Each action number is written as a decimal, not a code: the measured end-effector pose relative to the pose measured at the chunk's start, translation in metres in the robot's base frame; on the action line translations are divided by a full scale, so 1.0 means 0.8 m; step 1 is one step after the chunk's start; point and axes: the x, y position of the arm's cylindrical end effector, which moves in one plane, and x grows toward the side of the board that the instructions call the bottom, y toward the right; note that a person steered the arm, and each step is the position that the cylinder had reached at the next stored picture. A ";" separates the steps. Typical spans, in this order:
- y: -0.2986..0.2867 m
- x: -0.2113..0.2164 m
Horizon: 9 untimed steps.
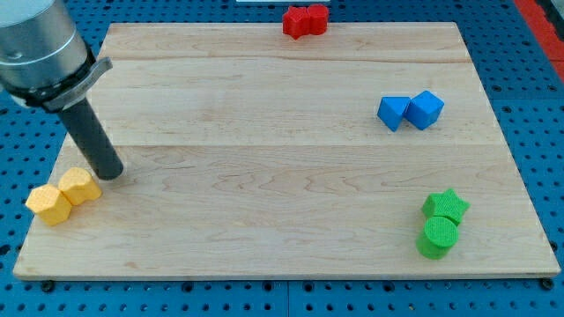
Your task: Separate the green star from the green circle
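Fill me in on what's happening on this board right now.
A single arm with a dark rod is working a wooden board. My tip sits at the view's left, just above the two yellow blocks, far from its targets. The green star and green circle touch at the view's lower right, so they are not yet separated. Two blue blocks sit at the right, two red blocks at the top edge.

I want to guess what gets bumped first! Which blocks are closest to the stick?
The two yellow blocks at the view's bottom left: my tip sits just beside them. The red, blue and green pairs lie far off.
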 end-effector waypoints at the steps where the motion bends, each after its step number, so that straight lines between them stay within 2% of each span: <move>1: 0.001 -0.027; 3: 0.006 -0.045; 6: 0.010 -0.037; 7: 0.102 -0.085; 8: 0.183 -0.102; 9: 0.198 -0.047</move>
